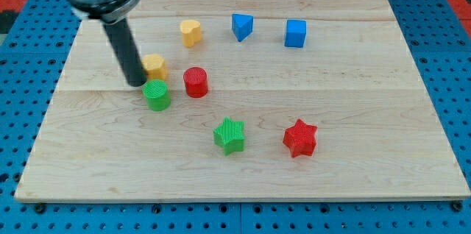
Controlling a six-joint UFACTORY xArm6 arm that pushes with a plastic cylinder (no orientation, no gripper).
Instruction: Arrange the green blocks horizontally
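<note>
arm comes in from the view's top left, grey housing up there, dark rod angled down to the board. my tip (137, 83) sits on the wooden board (353, 182), just left of and slightly above the green cylinder (157, 95), about touching it; can't tell for sure if there's contact. the tip is also right beside the lower orange block (154, 65), which lies just to its right and a bit up. no pincer on this rig, just the rod, so nothing is held.

no containers; everything lies loose on the board.

count: 2 green, 2 red, 2 orange, 2 blue. the green star (229, 135) is lower, toward the view's bottom centre, well apart from the green cylinder & lower right of it, so the greens aren't level. red cylinder (196, 82) sits just right of the green cylinder. red star (300, 138) is right of the green star, about level w/ it. upper orange block (190, 32), blue triangular block (241, 26) & blue cube (295, 33) run along the view's top.
</note>
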